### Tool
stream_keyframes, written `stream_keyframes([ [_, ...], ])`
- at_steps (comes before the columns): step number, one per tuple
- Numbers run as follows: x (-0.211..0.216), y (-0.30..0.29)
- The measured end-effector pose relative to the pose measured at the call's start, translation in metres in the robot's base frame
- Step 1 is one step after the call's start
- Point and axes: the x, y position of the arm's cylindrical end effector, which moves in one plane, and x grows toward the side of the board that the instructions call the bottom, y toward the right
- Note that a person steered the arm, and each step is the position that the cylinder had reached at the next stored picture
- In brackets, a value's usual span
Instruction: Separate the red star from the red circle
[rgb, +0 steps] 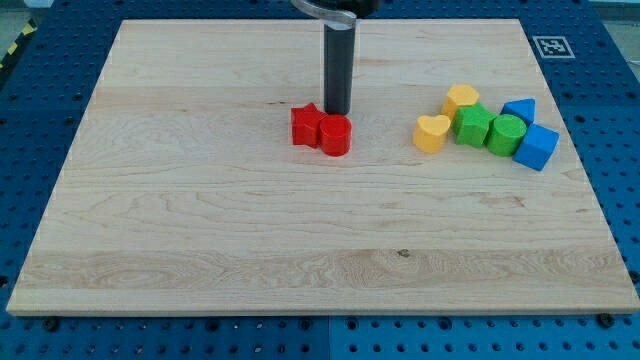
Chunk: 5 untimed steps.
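Red star (306, 125) and red circle (336, 135) are seen touching at the board's (200, 230) centre. My tip (337, 112) is planted just above the pair, at the circle's top edge; contact cannot be told.

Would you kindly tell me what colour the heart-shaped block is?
Yellow: the heart block shows plainly in the camera view, at the left of the cluster.
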Motion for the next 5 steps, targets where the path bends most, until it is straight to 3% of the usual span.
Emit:
stream_keyframes([
  [1,0.023,0.032],
  [3,0.072,0.039],
  [5,0.055,0.006],
])
